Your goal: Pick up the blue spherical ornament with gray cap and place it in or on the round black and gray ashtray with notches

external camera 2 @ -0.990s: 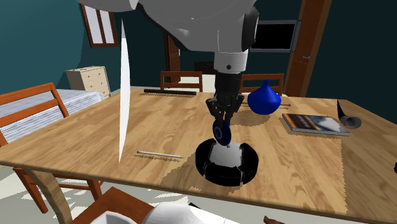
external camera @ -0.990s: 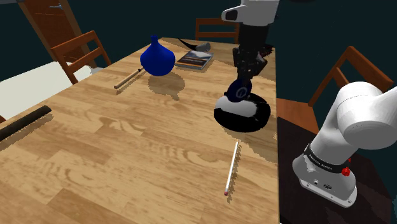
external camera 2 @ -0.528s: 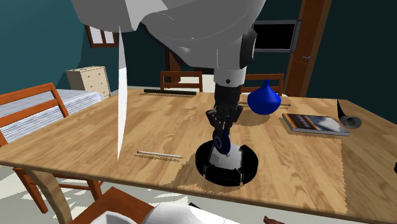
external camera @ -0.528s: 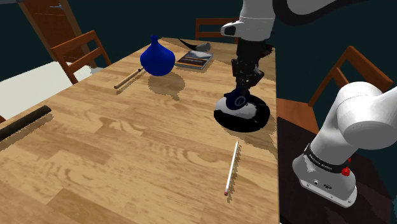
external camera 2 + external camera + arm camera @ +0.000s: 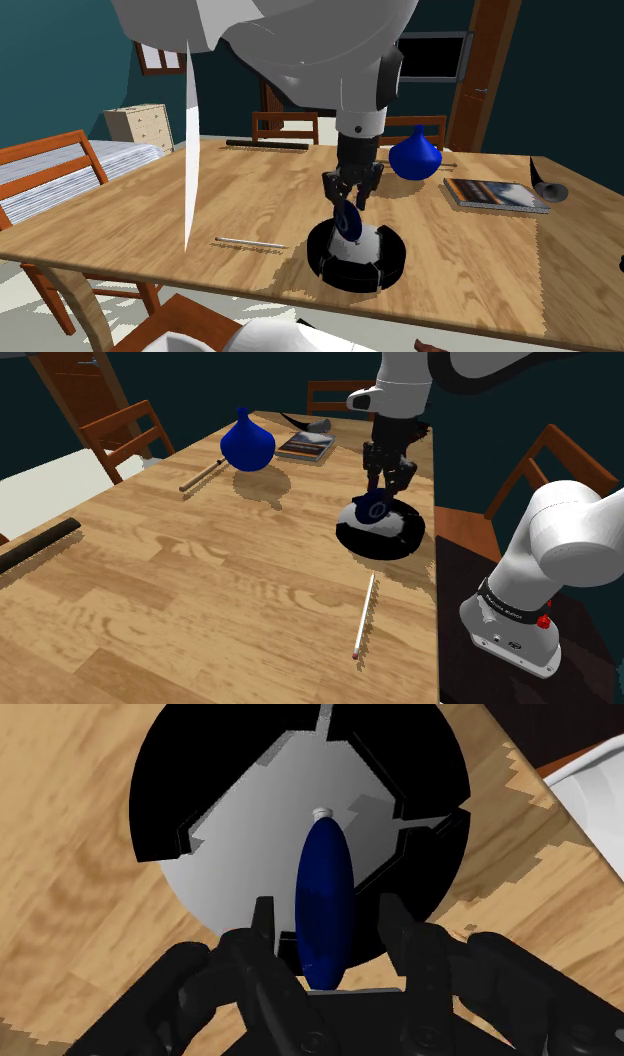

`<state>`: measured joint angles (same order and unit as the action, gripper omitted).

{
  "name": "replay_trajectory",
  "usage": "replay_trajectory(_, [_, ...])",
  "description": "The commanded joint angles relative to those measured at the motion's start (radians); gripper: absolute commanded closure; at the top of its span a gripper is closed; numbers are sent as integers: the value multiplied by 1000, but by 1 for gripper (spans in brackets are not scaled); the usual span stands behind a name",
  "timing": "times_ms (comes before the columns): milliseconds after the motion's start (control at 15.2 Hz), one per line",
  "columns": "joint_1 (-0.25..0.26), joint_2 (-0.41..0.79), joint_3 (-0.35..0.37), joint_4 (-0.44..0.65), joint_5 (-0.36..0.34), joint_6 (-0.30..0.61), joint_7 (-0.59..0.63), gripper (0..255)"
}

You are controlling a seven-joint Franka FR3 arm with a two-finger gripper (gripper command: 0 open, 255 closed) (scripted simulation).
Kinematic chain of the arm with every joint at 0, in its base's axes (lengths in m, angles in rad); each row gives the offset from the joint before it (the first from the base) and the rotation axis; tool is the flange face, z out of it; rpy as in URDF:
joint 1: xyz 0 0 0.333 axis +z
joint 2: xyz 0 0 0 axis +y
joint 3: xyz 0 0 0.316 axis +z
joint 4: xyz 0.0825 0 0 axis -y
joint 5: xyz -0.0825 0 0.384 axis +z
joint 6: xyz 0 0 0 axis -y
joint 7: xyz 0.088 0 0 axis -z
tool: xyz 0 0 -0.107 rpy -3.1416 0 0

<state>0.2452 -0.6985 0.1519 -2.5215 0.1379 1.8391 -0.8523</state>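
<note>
Wrist view: ornament (image 5: 326, 869) lower end sits behind the gripper (image 5: 326, 907) body, so contact with the ashtray (image 5: 180, 774) floor can't be read. Ashtray rim nearest the gripper is covered by it as well; the opposite rim is clipped by the picture's edge. Shoulder view: dark rod (image 5: 38, 544) runs off the left edge, arm (image 5: 405, 382) is cut off at the top. Grey thing (image 5: 318, 425) behind the book (image 5: 306, 446) (partly covered by it): can't tell what it is.
</note>
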Motion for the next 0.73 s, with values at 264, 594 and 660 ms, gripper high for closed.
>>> replay_trajectory(264, [0, 0, 0, 0, 0, 0, 0, 0])
replay_trajectory(594, [-6, 0, -14, 127, -12, -127, 3, 0])
replay_trajectory(660, [-6, 0, -14, 126, -12, -127, 3, 0])
